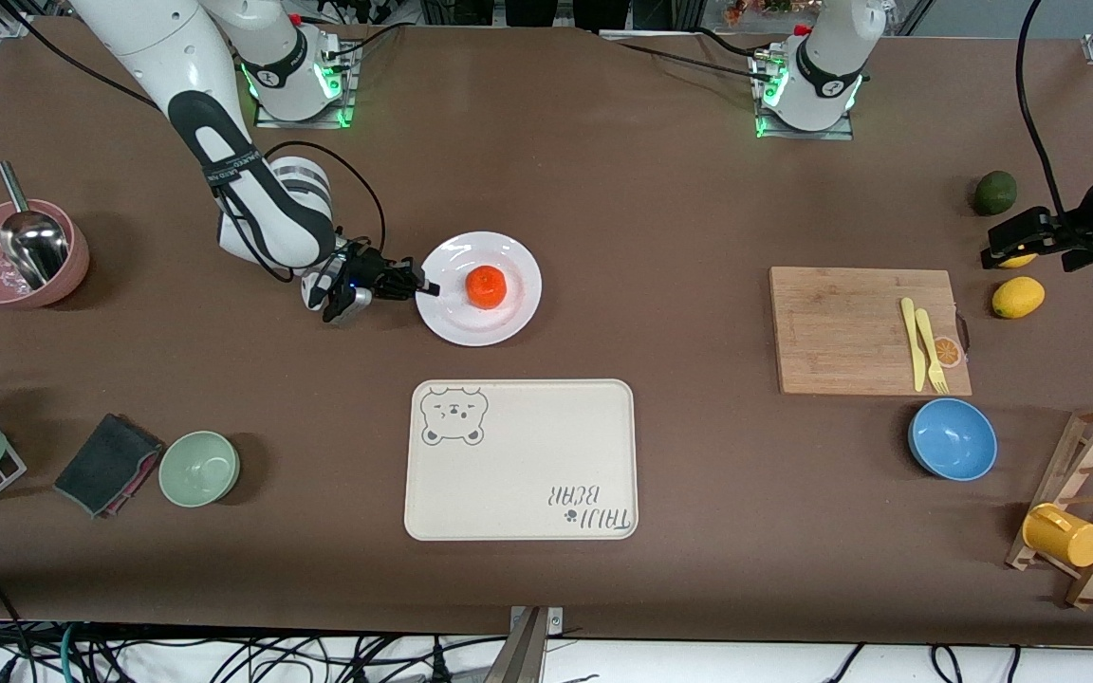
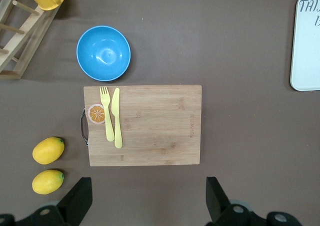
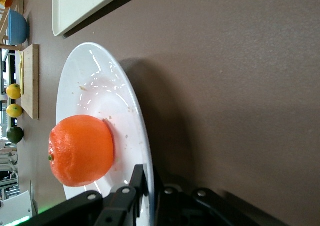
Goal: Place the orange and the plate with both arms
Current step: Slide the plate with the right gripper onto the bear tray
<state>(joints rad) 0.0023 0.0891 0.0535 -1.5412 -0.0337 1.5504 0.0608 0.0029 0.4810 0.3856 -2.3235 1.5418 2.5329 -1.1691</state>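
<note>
The orange (image 1: 486, 286) sits at the middle of the plate (image 1: 518, 254), which lies on the tabletop (image 1: 660, 209) just farther from the front camera than the cream tray (image 1: 518, 474) printed "TAIJI BEAR". The right gripper (image 1: 421, 287) is clamped edge-on onto the plate's rim at the right arm's end, making that arm plainly the nearer. The left gripper (image 2: 149, 198) waits with fingers spread above the cutting board (image 2: 150, 123).
</note>
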